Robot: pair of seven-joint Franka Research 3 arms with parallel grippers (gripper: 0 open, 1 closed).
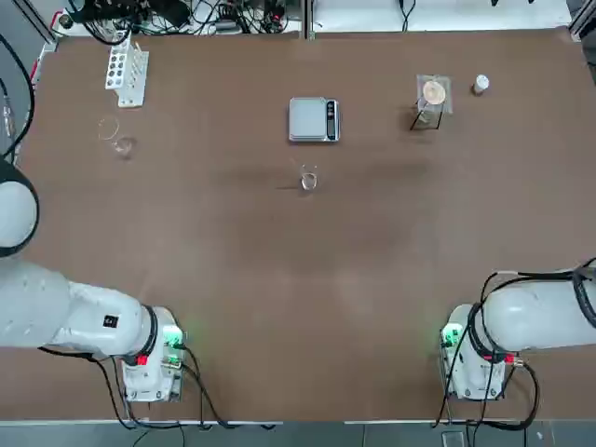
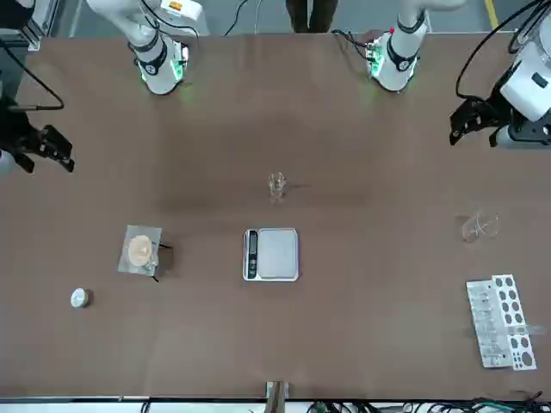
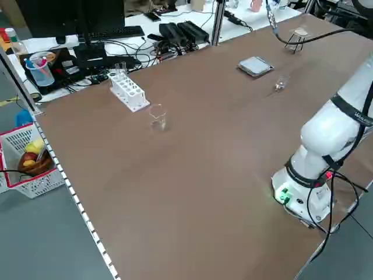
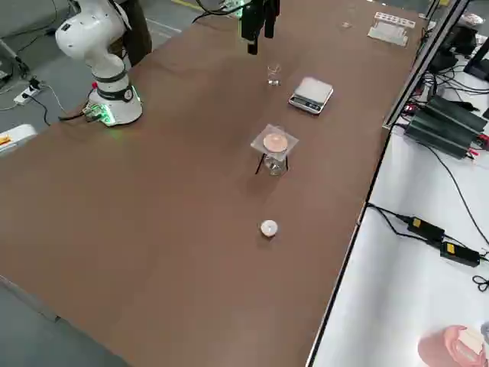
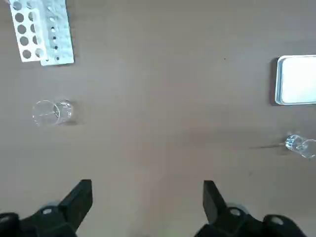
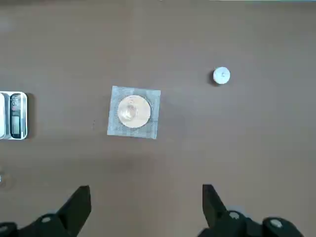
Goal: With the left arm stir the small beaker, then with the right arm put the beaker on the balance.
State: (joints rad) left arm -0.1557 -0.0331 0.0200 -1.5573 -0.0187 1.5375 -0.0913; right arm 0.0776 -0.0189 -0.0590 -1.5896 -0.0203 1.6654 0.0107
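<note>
My black left gripper (image 5: 148, 205) and black right gripper (image 6: 147, 208) are spread, empty. The small clear glass beaker (image 1: 309, 179) awaits stirring, then weighing.

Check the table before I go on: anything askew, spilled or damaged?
Nothing looks spilled or broken. The small beaker and the larger glass stand upright, the balance sits flat with its pan bare, and the rack stands level. Nothing stands out as odd.
</note>
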